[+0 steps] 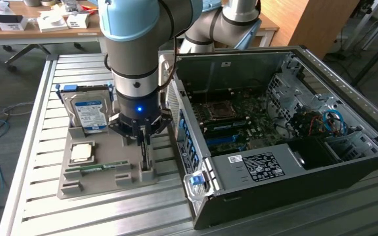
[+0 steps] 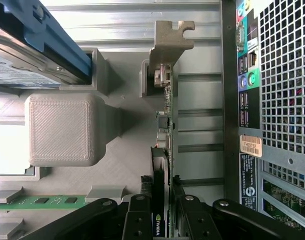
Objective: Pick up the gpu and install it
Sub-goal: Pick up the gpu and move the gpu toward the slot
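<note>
Where the tray [image 1: 126, 147] lies on the slatted metal table [image 1: 77, 211], the gripper [image 1: 143, 140] hangs directly above the tray edge that faces the computer case [image 1: 287, 196]. The gpu [image 1: 145, 157] stands edge-on in a slot along that edge, seated in the tray and not lifted. In the wrist view the two black fingers [image 2: 141, 215] stand one on each face of the card, with no gap visible between pads and board: the gripper is closed on the gpu. The grip falls near the middle of the card; the metal mounting bracket [image 2: 168, 40] is at one end, clear of the fingers.

Other tray contents:
- Hard drive [image 1: 89, 110]: propped at the tray end farthest from the exterior view's camera, in a blue frame.
- Processor [image 1: 82, 152]: flat, in the middle of the tray, well apart from the gpu.
- Memory stick [image 1: 97, 168]: green, flat, along the tray's near edge.

The case lies on its side with its open face up and the motherboard [image 1: 232, 118] exposed. Its perforated rear panel [image 2: 277, 100] runs just beside the tray, parallel to the gpu.
</note>
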`<state>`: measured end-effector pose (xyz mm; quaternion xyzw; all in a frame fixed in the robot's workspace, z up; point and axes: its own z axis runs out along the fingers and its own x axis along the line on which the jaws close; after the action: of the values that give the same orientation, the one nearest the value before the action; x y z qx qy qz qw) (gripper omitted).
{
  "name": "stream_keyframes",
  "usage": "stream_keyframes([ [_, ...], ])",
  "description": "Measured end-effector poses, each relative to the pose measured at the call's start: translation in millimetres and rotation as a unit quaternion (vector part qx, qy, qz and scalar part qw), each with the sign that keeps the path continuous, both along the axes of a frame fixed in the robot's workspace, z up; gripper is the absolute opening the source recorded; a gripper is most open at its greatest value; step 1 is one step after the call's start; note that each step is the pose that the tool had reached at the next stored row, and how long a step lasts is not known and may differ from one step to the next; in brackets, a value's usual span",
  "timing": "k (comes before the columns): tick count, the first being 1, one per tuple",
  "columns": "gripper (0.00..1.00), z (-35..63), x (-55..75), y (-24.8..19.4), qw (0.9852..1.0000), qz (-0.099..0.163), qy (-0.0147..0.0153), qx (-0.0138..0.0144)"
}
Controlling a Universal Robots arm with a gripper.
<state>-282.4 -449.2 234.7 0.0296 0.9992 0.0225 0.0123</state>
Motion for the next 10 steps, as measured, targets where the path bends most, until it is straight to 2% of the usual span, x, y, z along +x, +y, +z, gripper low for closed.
stream_keyframes([
  [10,0.26,10.8,0.0,0.0,1.0,0.0,0.0,0.0],
])
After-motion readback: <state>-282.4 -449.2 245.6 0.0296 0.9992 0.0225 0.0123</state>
